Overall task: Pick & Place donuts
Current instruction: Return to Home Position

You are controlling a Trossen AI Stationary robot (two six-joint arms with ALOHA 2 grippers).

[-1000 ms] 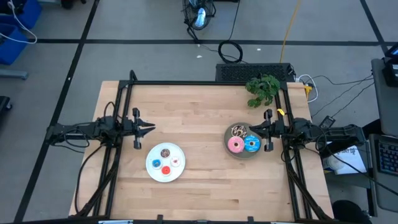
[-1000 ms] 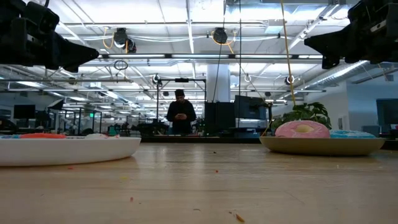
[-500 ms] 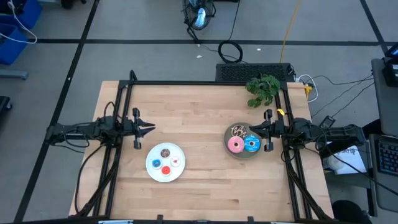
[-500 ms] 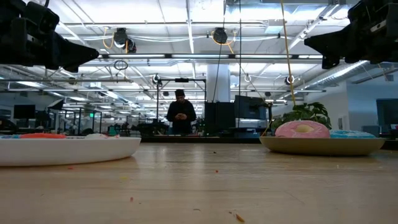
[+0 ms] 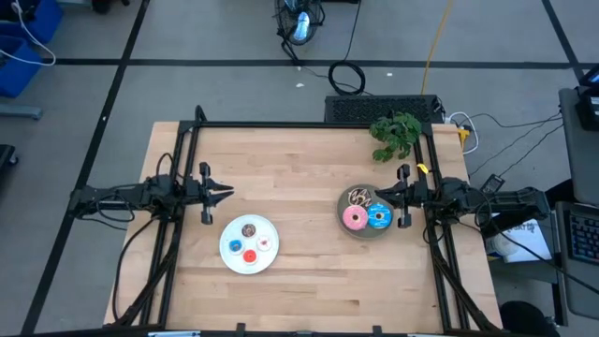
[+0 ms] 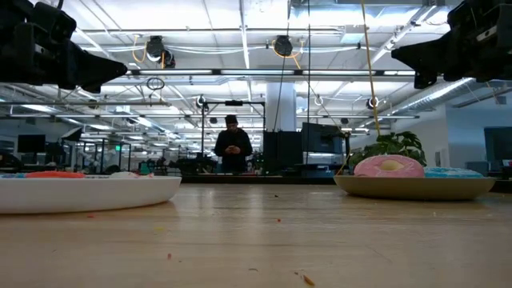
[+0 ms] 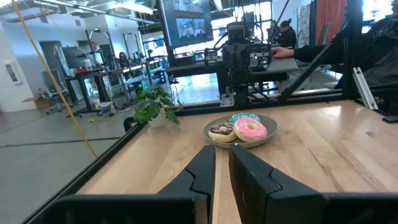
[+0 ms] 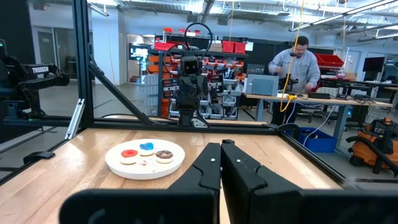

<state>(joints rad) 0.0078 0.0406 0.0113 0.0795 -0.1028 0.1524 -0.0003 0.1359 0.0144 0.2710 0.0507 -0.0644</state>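
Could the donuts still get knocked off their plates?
Maybe. The right end effector hangs above the grey plate's edge, so a low move could bump it. The pink donut, blue donut and chocolate donut sit packed together there, so one nudge might push another off. The left end effector is apart from the white plate: less worry.

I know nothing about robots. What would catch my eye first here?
Two plates of toy donuts on the pale wooden table: a round white plate near the left hand carries mini donuts, a red mini donut among them, and a round grey plate by the right hand holds a pink frosted donut, a blue donut and a chocolate-sprinkled donut. Both hands hover above, holding nothing.
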